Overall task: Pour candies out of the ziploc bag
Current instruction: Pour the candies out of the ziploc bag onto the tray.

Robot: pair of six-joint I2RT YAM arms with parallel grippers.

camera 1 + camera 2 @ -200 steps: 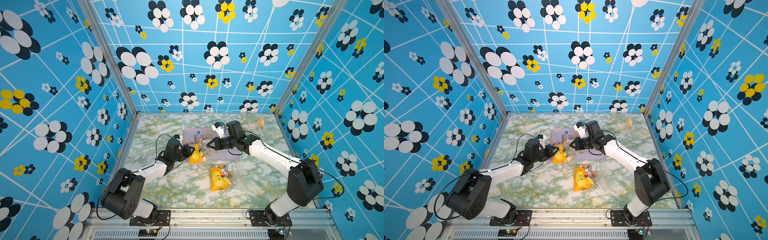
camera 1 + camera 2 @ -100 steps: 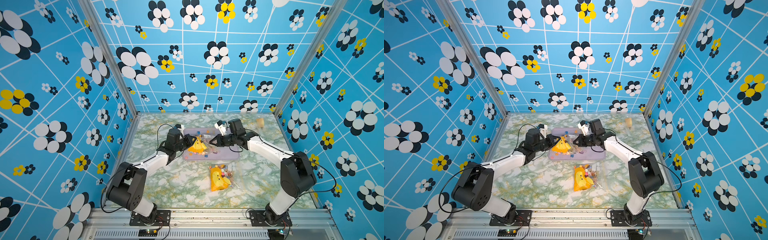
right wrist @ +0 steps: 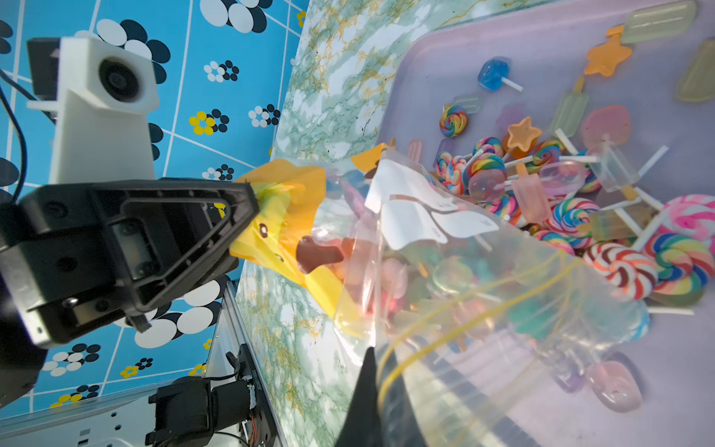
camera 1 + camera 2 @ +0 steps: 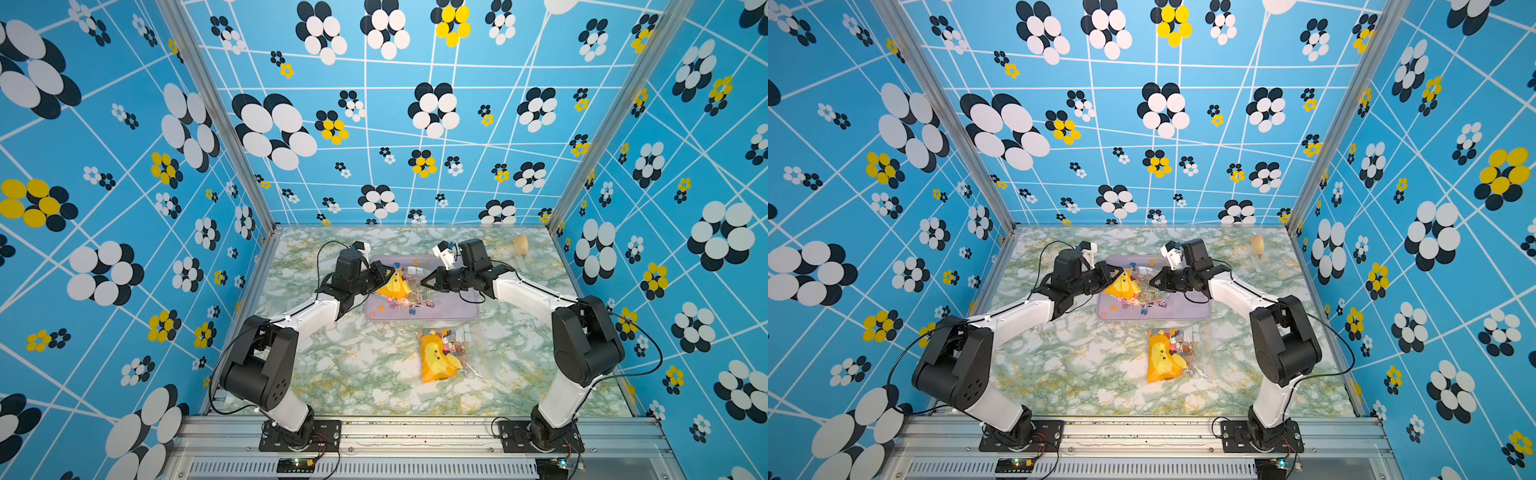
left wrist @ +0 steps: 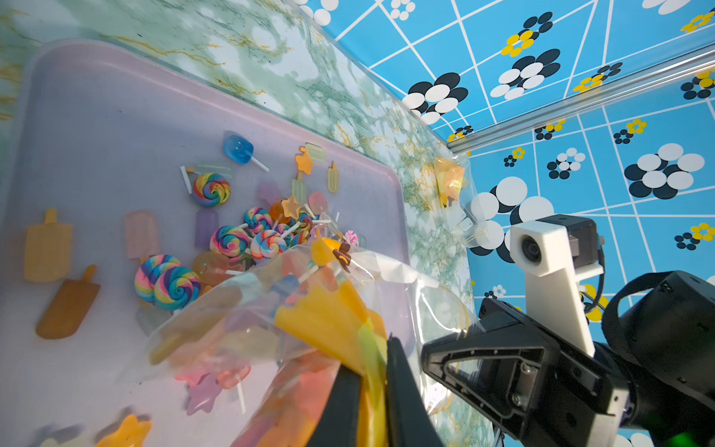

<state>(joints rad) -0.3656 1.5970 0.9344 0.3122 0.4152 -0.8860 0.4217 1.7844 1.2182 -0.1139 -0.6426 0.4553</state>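
My left gripper (image 4: 380,277) is clamped on the yellow duck-printed bottom end of the clear ziploc bag (image 3: 464,294). My right gripper (image 4: 428,282) is pinched shut on the clear plastic by its yellow zip line. The bag therefore hangs stretched between them over the lilac plastic tray (image 5: 96,116), tipped, I judge, so the contents slide out. Many tiny multicoloured candies (image 5: 232,240), swirl lollipops, stars and ice-lolly shapes, lie piled on the tray below the mouth, and more show inside the bag. A second filled yellow-and-clear bag (image 4: 436,357) lies flat on the green marbled tabletop (image 4: 353,365) on my side of the tray. A third small bag (image 4: 520,245) sits beyond the tray's far right corner. Neither blocks the pour, though I judge the bag's slack folds may trap sweets.
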